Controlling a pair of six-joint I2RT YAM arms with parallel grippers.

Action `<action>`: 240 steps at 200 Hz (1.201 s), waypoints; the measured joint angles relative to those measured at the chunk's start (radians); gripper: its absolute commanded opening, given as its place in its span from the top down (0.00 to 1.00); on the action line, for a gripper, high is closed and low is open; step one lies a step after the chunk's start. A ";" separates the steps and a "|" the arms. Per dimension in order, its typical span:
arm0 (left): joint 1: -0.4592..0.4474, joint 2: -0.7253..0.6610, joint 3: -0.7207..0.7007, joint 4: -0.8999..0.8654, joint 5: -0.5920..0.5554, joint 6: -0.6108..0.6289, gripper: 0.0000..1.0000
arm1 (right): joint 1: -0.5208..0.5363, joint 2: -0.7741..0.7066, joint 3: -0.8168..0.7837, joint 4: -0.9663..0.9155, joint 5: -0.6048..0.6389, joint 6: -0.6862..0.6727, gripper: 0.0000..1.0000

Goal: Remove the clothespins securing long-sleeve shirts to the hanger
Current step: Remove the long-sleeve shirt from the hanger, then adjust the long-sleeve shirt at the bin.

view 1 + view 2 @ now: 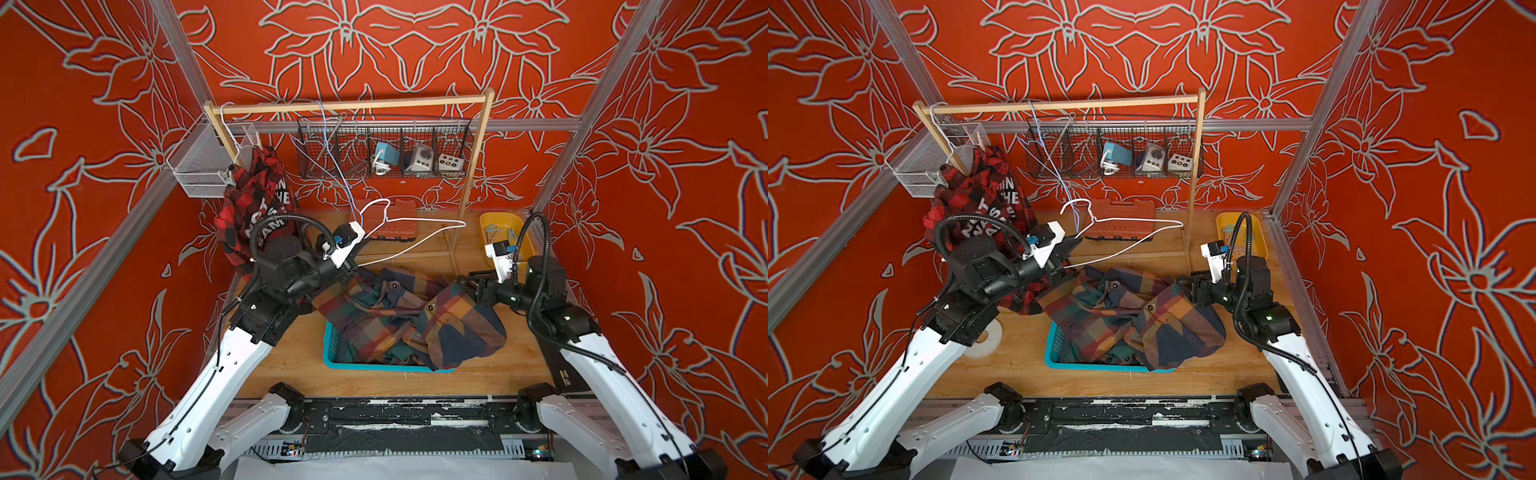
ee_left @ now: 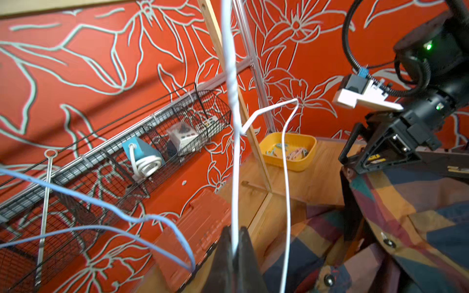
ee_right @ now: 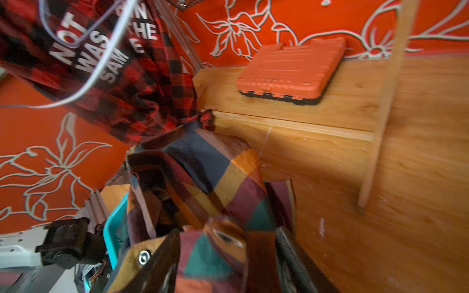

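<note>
— Red floral walls [image 1: 124, 249], wood tabletop [image 1: 498, 374]. Bare white hanger [image 2: 236, 177] pinched in left gripper [image 2: 235, 236]; right gripper [image 3: 228, 234] spread wide about plaid shirts [image 1: 415, 316] heaped on teal basket [image 1: 365, 367]. Clothespins [image 2: 291, 153]?
— In yellow tray [image 2: 289, 165]. Lift straight, avoid snagging cloth.

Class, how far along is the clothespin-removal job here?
Done: multicolour plaid shirts lie heaped over the teal basket; clothespins sit in the yellow tray. In hand: left gripper is shut on a bare white wire hanger; right gripper stands open over the heap. Remaining: the red-and-black shirt hangs on the rack.
</note>
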 measured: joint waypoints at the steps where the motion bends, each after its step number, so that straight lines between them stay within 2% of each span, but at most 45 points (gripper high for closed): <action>1: 0.000 0.000 0.000 0.002 0.001 -0.001 1.00 | -0.002 -0.002 0.000 -0.004 0.001 0.002 0.37; 40: 0.000 0.028 0.000 0.058 0.040 -0.041 1.00 | -0.111 -0.139 -0.070 -0.174 0.041 0.067 0.32; 64: 0.000 0.039 0.000 0.080 0.060 -0.061 1.00 | -0.123 -0.224 -0.148 -0.230 0.028 0.103 0.32; 79: 0.000 0.040 0.000 0.095 0.074 -0.076 1.00 | -0.123 -0.264 -0.222 -0.201 -0.027 0.149 0.35; 85: 0.000 0.040 0.000 0.102 0.080 -0.082 1.00 | -0.123 -0.274 -0.260 -0.166 -0.059 0.175 0.41; 107: 0.000 0.040 0.000 0.120 0.098 -0.101 1.00 | -0.114 -0.287 -0.385 -0.028 -0.160 0.277 0.80; 119: 0.000 0.039 -0.001 0.126 0.104 -0.110 1.00 | -0.098 -0.278 -0.394 0.004 -0.186 0.309 0.95; 125: 0.000 0.038 -0.002 0.129 0.106 -0.116 1.00 | -0.088 -0.275 -0.391 0.026 -0.198 0.321 1.00; 145: 0.000 0.030 -0.014 0.143 0.107 -0.129 1.00 | -0.031 -0.240 -0.350 0.098 -0.216 0.341 1.00; 169: 0.001 0.026 -0.025 0.148 0.107 -0.142 1.00 | 0.132 -0.133 -0.243 0.161 -0.169 0.319 1.00; 207: 0.010 0.026 -0.027 0.147 0.113 -0.163 1.00 | 0.372 0.127 -0.141 0.283 -0.011 0.287 1.00; 240: 0.026 0.026 -0.027 0.148 0.126 -0.177 1.00 | 0.503 0.356 -0.082 0.333 0.133 0.268 1.00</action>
